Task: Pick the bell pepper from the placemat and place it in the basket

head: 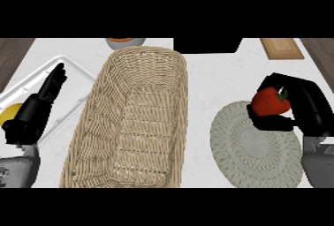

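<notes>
The right hand (312, 108) curls its fingers round the red bell pepper (269, 100), which shows between black fingers above and below it, at the upper right edge of the round placemat (253, 152); whether the pepper touches the mat cannot be told, as the hand hides its underside. The wicker basket (137, 114) lies just left of the mat, with nothing visible inside. The left hand (36, 110) rests open, fingers straight, over a white tray (73, 66), partly covering a yellow object (9, 113). At the top edge an orange item (124, 41) and a wooden board (282, 47) are cut off.
</notes>
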